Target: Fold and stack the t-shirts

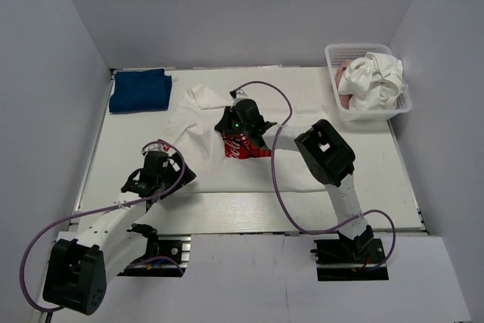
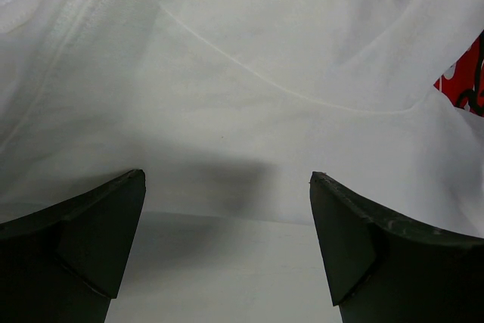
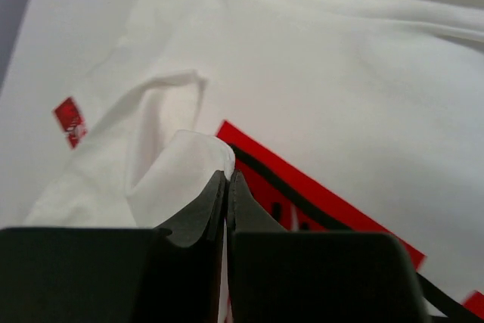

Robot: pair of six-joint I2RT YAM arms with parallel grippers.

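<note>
The white t-shirt with the red Coca-Cola print (image 1: pixel 246 147) lies spread over the middle of the table. My right gripper (image 1: pixel 236 128) is shut on a raised fold of its white cloth (image 3: pixel 189 158), right at the edge of the red print (image 3: pixel 318 196); the jaws (image 3: pixel 227 176) meet on the cloth. My left gripper (image 1: pixel 178 166) is open and empty, its fingers (image 2: pixel 98 240) straddling the shirt's near edge (image 2: pixel 265 58) just above the table. A folded dark blue t-shirt (image 1: pixel 140 90) lies at the far left. Another white t-shirt (image 1: pixel 378 77) and a dusty-pink one (image 1: pixel 343 85) are in the basket.
The white mesh basket (image 1: pixel 333 54) stands at the far right corner. Purple cables loop over the shirt near the right arm (image 1: pixel 327 153). Grey walls close in the table on three sides. A small red label (image 3: pixel 69 120) shows on the cloth at left.
</note>
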